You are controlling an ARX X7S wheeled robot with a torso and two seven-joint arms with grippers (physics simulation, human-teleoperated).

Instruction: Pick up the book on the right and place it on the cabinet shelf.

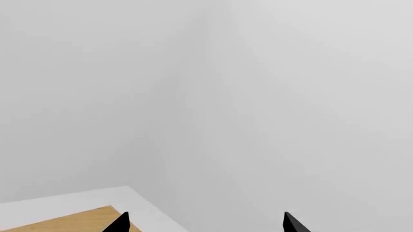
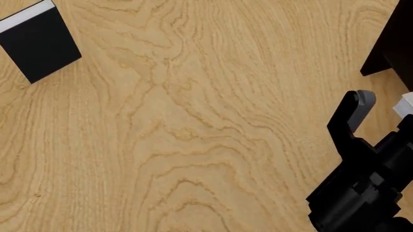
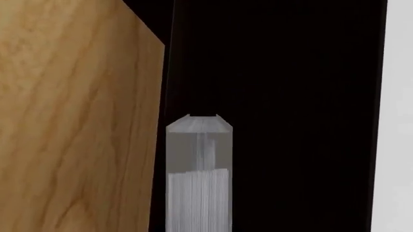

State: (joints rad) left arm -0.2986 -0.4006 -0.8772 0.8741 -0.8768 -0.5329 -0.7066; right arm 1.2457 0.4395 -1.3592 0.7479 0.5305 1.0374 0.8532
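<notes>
Where the cabinet (image 2: 390, 43) meets tabletop (image 2: 193, 125), right tool (image 2: 380, 107) beside it.

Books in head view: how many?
1 clear: black book standing upright on the table at far left. A light object at the right gripper may be another, mostly cut off.

Blocky black right gripper (image 2: 380, 104) with pale grey, ribbed book pages at its fingertips (image 3: 199, 188).

Book visible; near-black cabinet (image 2: 393, 43) at table's far right edge.
</notes>
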